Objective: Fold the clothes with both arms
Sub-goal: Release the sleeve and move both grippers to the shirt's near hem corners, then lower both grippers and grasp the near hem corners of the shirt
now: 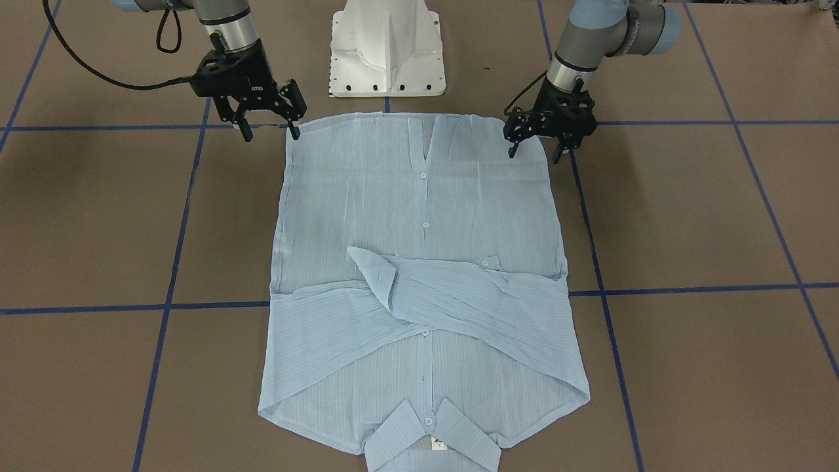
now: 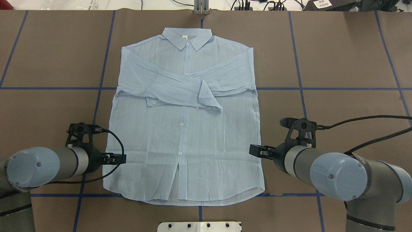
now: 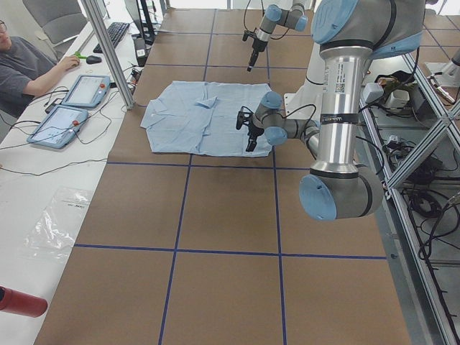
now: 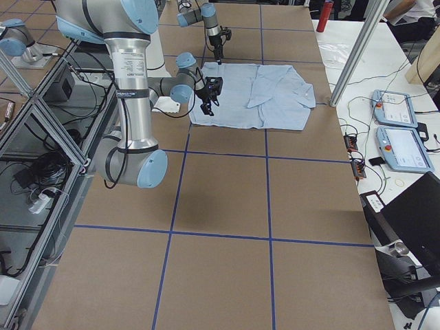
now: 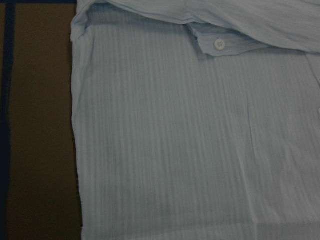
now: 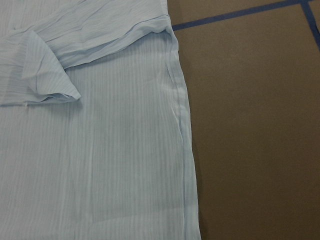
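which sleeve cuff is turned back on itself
The right-side cuff, nearer the right gripper: its end is folded over into a triangle. The left-side cuff lies flat with its button showing.

The left arm and the right arm are being seen as silver-grey tubes capped by light blue joint covers. Black cables are being carried along both. The left gripper and right gripper are being shown in black, with white lettering on the latter. The white pedestal base is being edged by a row of dark screws.
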### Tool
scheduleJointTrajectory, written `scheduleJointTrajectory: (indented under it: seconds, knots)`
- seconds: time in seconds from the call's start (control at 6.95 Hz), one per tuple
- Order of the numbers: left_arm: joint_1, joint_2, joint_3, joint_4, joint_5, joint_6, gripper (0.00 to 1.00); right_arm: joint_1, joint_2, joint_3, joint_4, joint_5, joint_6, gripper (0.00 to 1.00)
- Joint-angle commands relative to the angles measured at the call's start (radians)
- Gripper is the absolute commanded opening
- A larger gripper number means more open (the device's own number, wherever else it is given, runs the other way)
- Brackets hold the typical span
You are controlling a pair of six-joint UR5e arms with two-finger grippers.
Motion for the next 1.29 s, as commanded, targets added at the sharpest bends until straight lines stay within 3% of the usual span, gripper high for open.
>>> scheduleJointTrajectory:
  seconds: [0.0, 0.29, 0.43, 0.58, 0.72, 1.15]
  knots:
    - [0.035, 0.043, -0.005, 0.003, 0.010, -0.017, 0.98, -0.002, 0.000, 0.000, 0.000, -0.002, 0.001, 1.00]
    - [0.066, 0.044, -0.013, 0.008, 0.010, -0.018, 0.85, -0.004, 0.000, 0.000, 0.000, -0.002, 0.001, 1.00]
    - [0.096, 0.044, -0.051, 0.067, 0.010, -0.039, 0.66, -0.004, 0.000, 0.000, 0.000, -0.002, 0.001, 1.00]
    - [0.127, 0.044, -0.117, 0.166, 0.008, -0.049, 0.62, -0.005, 0.000, 0.000, 0.000, -0.002, 0.001, 1.00]
    - [0.165, 0.040, -0.116, 0.193, 0.010, -0.090, 0.61, -0.007, 0.001, 0.000, 0.001, -0.002, 0.001, 1.00]
    - [0.169, 0.033, -0.111, 0.195, 0.004, -0.086, 0.59, -0.009, 0.003, -0.003, 0.003, -0.004, 0.001, 1.00]
